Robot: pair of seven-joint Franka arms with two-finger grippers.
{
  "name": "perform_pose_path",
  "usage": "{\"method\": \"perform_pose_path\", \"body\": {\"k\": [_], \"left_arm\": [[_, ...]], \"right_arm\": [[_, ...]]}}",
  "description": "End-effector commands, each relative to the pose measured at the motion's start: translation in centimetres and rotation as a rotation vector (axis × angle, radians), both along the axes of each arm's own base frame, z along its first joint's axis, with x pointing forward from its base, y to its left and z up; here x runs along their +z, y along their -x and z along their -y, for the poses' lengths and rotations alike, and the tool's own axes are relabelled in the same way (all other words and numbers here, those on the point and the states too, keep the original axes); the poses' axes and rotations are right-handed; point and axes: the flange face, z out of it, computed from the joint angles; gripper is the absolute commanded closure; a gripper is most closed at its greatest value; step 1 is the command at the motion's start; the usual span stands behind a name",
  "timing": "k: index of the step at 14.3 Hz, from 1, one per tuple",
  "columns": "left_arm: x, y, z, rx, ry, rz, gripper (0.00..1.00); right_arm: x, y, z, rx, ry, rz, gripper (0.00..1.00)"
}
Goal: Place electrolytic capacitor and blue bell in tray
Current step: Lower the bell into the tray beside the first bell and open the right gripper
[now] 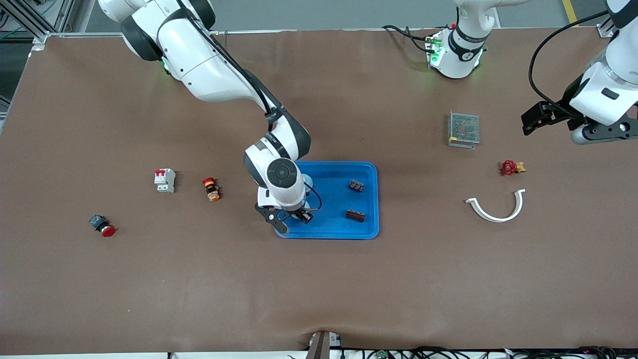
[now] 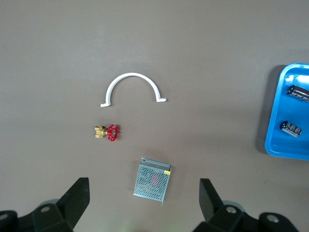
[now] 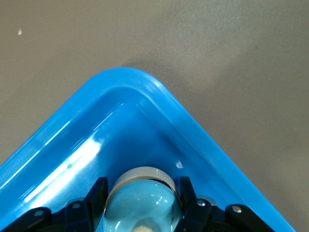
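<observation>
**Bell over the tray corner, ready to be set down**

Lowest in the front frame of the task's things is the near rim of the tray (image 1: pixel 366 234), the bright-blue tray at mid-frame. The right gripper (image 1: pixel 289 218) hangs over the tray's near corner at the right arm's end. The right wrist view shows its fingers (image 3: pixel 98 193) clamped on either side of the blue bell (image 3: pixel 142 200), dome toward the camera, with the rounded corner of the tray floor below it.

A dark cylinder (image 1: pixel 355 215) that looks like the electrolytic capacitor already lies in the tray. Another small dark part (image 1: pixel 356 186) lies just above it in the frame. Both are well apart from the bell.

The step in hand appears to be the release. To do it well:
- Lower straight down until the bell's base meets the flat floor. It sits close to the corner, so keep it off the sloping wall, where it could tip or slide.
- Spread the fingers only as far as needed.
- Lift straight up so neither finger drags the dome or catches the rim.

The left gripper (image 1: pixel 532 121) waits with its jaws wide apart and empty, in the upper part of the frame. It hangs over bare table at the left arm's end, near the mesh box (image 1: pixel 463 129).
</observation>
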Motion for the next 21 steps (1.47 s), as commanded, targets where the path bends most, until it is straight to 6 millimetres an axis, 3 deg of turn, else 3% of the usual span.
{"method": "perform_pose_path", "body": {"k": [1,3,4,5,6,11,17,21], "left_arm": [[0.6,0.7,0.1,-0.021,0.019,0.026,0.00],[0.5,0.7,0.5,-0.025,0.031,0.025,0.00],[0.6,0.8,0.5,-0.027,0.031,0.026,0.00],[0.6,0.8,0.5,-0.027,0.031,0.026,0.00],[0.6,0.8,0.6,-0.028,0.031,0.026,0.00],[0.7,1.0,0.9,-0.033,0.033,0.026,0.00],[0.4,0.8,0.8,-0.031,0.034,0.021,0.00],[-0.1,0.7,0.8,-0.031,0.032,0.012,0.00]], "right_arm": [[-0.4,-0.3,-0.4,-0.011,0.017,0.027,1.00],[-0.4,-0.4,-0.3,0.001,0.030,0.036,1.00],[-0.4,-0.4,-0.2,0.008,0.037,0.041,0.68],[-0.4,-0.4,-0.2,0.010,0.039,0.043,0.12],[-0.5,-0.4,-0.3,0.023,0.050,0.054,0.00],[-0.1,-0.3,-0.6,0.056,0.065,0.080,0.00],[1.3,-0.8,0.9,0.114,0.107,0.025,0.00],[3.0,0.3,-1.0,0.127,0.079,0.025,0.00]]}}
